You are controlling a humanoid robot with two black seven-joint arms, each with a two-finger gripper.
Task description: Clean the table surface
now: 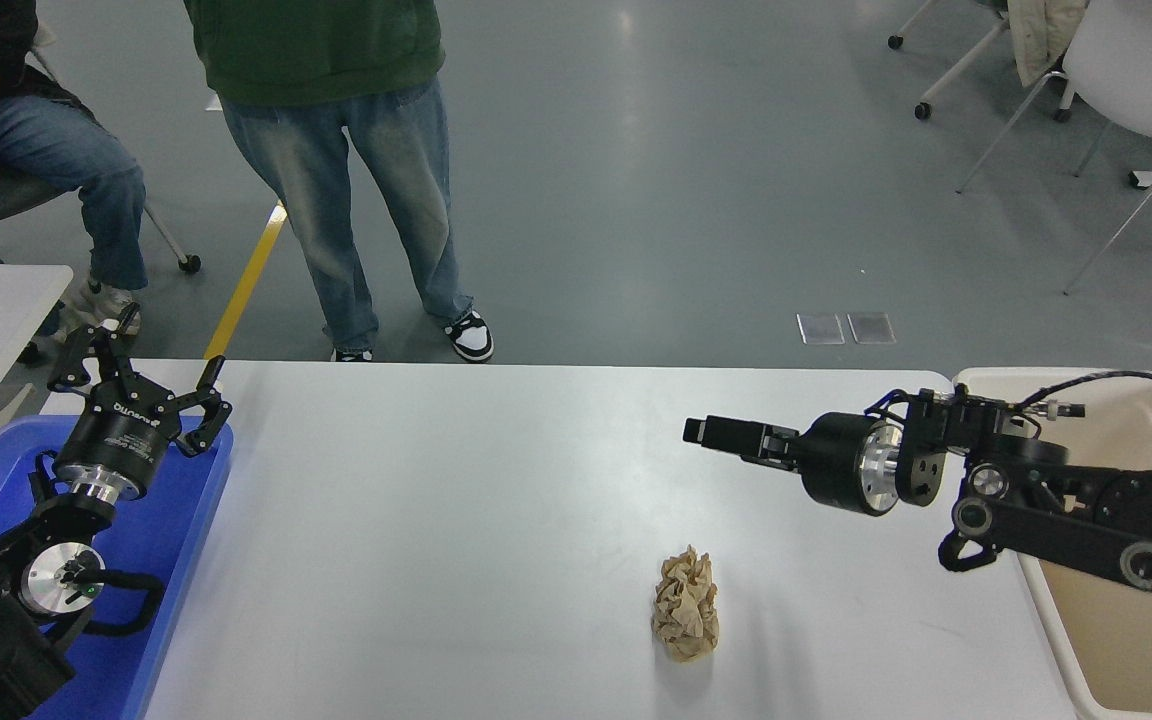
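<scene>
Nearby, crumpled brown paper on table surface — right tool above, spread unreadable; left tool wide.

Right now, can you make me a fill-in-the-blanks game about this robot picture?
1. The crumpled paper ball lies on the white ____.
2. The left gripper hovers over a tray coloured ____.
3. The right gripper reaches in from the ____ side.
4. The bin beside the table is ____ inside.

Missing words: table; blue; right; empty
</scene>
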